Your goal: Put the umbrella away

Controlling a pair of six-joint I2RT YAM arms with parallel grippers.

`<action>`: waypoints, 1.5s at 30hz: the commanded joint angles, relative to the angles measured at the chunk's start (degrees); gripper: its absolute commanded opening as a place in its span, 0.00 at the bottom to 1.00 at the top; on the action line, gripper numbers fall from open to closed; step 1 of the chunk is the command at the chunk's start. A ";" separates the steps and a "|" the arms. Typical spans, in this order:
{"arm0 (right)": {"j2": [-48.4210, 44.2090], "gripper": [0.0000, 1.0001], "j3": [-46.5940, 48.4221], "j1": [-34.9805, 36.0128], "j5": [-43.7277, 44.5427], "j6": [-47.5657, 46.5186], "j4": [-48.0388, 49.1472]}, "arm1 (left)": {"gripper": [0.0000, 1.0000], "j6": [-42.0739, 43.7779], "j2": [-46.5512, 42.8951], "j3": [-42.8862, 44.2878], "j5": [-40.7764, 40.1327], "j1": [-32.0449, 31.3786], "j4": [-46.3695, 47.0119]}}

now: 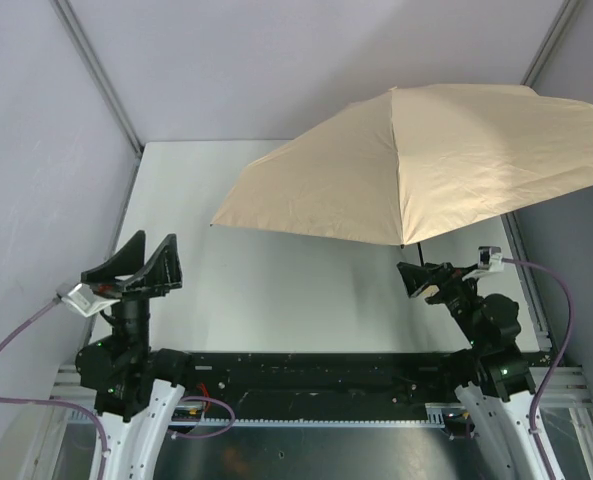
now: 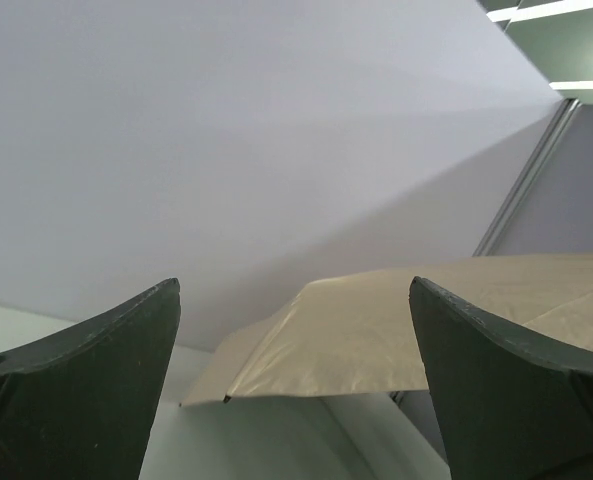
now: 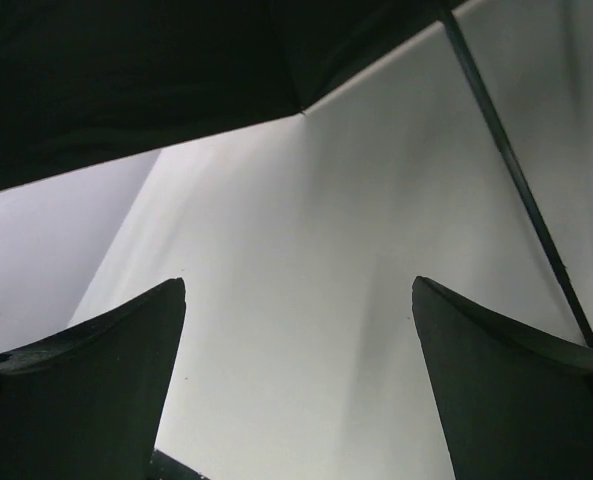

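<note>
Your umbrella (image 1: 426, 165) is fully open over the counter's (image 1: 276, 290) right rear, its shaft (image 3: 506, 160) near the right pincer (image 1: 425, 276). Both pincers gape wide and empty, the left pincer (image 1: 156, 246) well apart. A glancing push on that thin shaft could tip the canopy and roll it beyond your reach.
</note>
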 commanded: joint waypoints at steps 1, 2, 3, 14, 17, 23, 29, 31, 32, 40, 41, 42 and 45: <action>4.62 0.99 2.49 -0.24 7.08 2.10 0.11 | 0.99 1.76 -1.61 3.83 -0.94 -0.41 -0.45; 5.73 0.99 2.90 -0.30 7.65 2.07 0.65 | 1.00 1.75 -1.78 4.60 -1.61 -0.67 -1.58; 7.21 0.99 3.68 -0.43 7.93 2.02 0.91 | 1.00 1.79 -1.95 5.51 -2.12 -0.80 -3.03; 33.43 0.99 8.82 -10.52 3.01 -0.78 13.76 | 0.99 1.81 1.18 15.00 -2.57 -1.59 -16.93; 39.63 0.99 9.67 -17.44 -1.97 -1.94 21.94 | 0.99 0.64 2.25 16.22 -5.25 -2.07 -20.57; 54.93 0.98 14.41 -24.35 -12.55 -4.23 32.66 | 0.99 -5.54 1.85 14.42 -12.09 -3.98 -28.60; 65.72 0.91 16.39 -20.91 -22.07 -7.28 45.49 | 0.99 -12.69 5.91 14.55 -15.43 -5.20 -41.56; 67.03 0.91 16.89 -17.15 -18.98 -10.06 46.47 | 0.99 -14.21 6.11 13.66 -13.79 -5.16 -43.36; 68.01 0.91 17.70 -14.69 -17.08 -11.70 45.93 | 0.99 -15.02 5.64 13.07 -12.87 -5.15 -43.96; 77.47 0.58 27.27 -4.92 -9.79 -13.58 41.29 | 0.99 -12.59 -1.58 12.04 -3.80 -5.50 -44.44; 77.71 0.49 28.03 -4.05 -9.84 -12.66 40.35 | 0.99 -11.18 -2.07 12.52 -2.78 -5.68 -44.41; 77.53 0.39 28.77 -3.22 -9.83 -11.33 39.00 | 0.99 -9.77 -2.40 13.16 -1.74 -5.81 -44.35; 74.99 0.15 29.56 -0.32 -9.88 -5.08 36.08 | 0.99 -6.31 -3.30 14.39 -0.50 -6.13 -44.25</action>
